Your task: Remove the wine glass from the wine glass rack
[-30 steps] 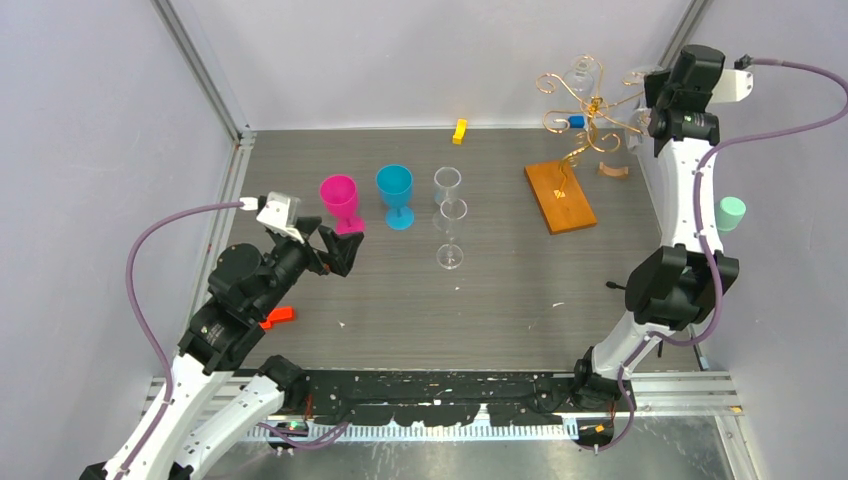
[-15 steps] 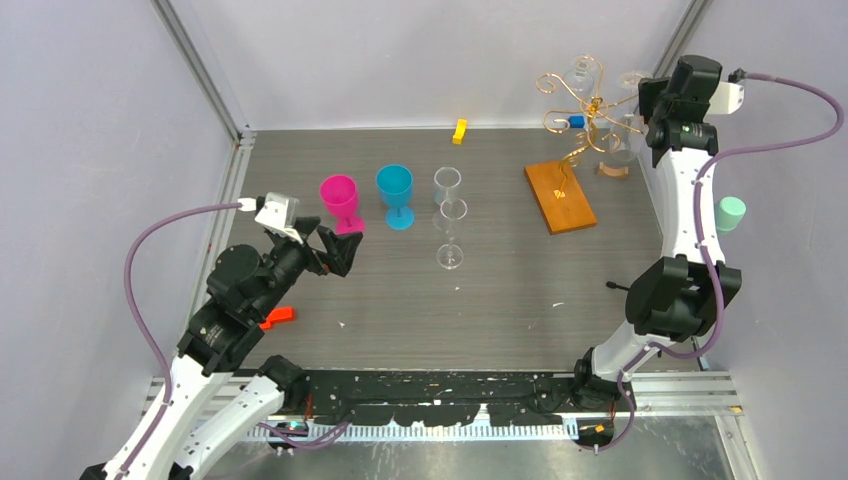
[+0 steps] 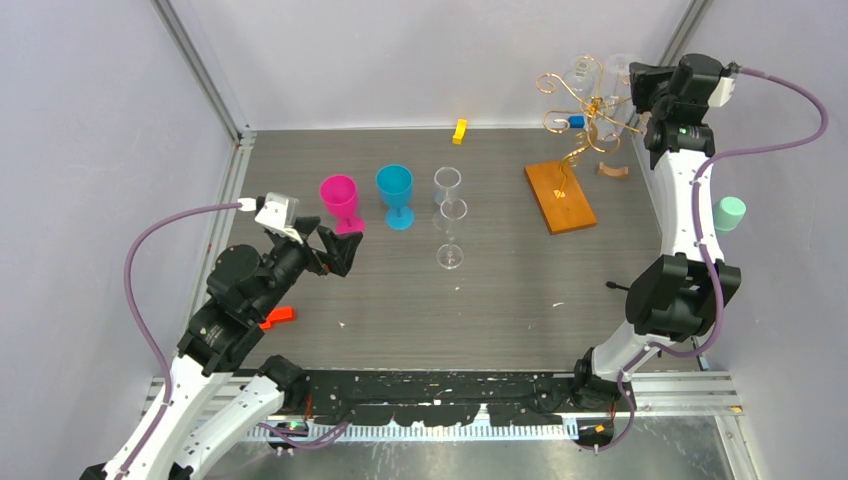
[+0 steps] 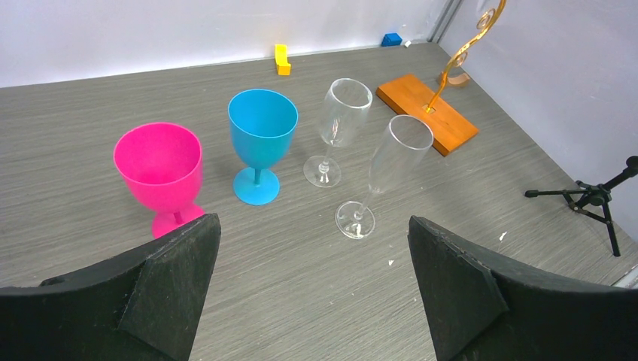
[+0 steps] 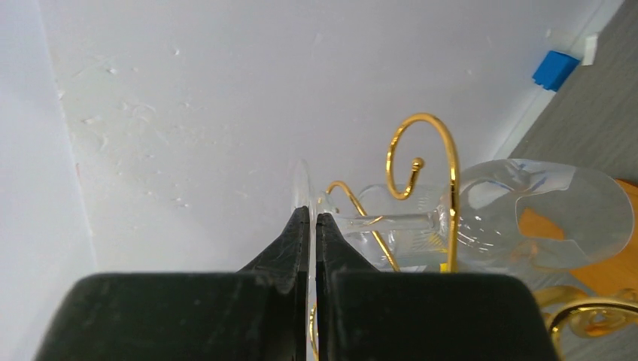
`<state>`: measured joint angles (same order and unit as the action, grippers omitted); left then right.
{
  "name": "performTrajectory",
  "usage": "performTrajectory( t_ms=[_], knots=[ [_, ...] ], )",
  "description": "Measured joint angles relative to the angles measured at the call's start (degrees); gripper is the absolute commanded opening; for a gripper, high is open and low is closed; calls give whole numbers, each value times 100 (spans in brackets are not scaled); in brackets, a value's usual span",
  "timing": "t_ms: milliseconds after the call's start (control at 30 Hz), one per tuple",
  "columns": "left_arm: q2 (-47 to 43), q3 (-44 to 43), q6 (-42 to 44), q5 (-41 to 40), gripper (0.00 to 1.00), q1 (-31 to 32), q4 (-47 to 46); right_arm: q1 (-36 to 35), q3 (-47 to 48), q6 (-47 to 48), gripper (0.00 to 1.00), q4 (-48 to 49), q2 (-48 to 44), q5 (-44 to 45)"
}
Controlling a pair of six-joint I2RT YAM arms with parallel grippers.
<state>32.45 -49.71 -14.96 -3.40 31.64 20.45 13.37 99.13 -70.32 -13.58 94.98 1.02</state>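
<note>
Four drinking vessels stand upright on the tabletop, from its left part to its middle: a pink goblet (image 3: 338,195), a blue goblet (image 3: 395,188), a clear stemmed glass (image 4: 342,113) and, just nearer the front edge, a tall clear flute (image 4: 391,154). The grey grain of the tabletop shows through the two clear ones.

Toward the far right corner stands the wine glass rack (image 3: 590,110), its gold wire rising from a flat wooden base (image 3: 560,197). A second glass (image 3: 580,75) hangs among its curls.

The left gripper (image 3: 340,243) hovers near the left edge, just in front of the pink goblet, with its fingers spread wide and nothing between them.

The right gripper (image 5: 312,218) is up at the top of the rack, pressed together on the thin round foot of the wine glass (image 5: 527,214). That glass hangs upside down, its stem crossing a gold curl and its bowl beyond the wire. Whether the stem touches the wire cannot be told.
</note>
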Motion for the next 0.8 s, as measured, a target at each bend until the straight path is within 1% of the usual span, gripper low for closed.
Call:
performTrajectory(
  t_ms=[233,533,800],
  knots=[
    [0,0,0,0,98,0,0,0,9,-76,0,586,116,-223],
    [7,0,0,-2,98,0,9,0,83,11,0,1659,704,-525],
    [31,0,-2,-2,98,0,48,0,710,0,0,2441,1309,-927]
  ],
)
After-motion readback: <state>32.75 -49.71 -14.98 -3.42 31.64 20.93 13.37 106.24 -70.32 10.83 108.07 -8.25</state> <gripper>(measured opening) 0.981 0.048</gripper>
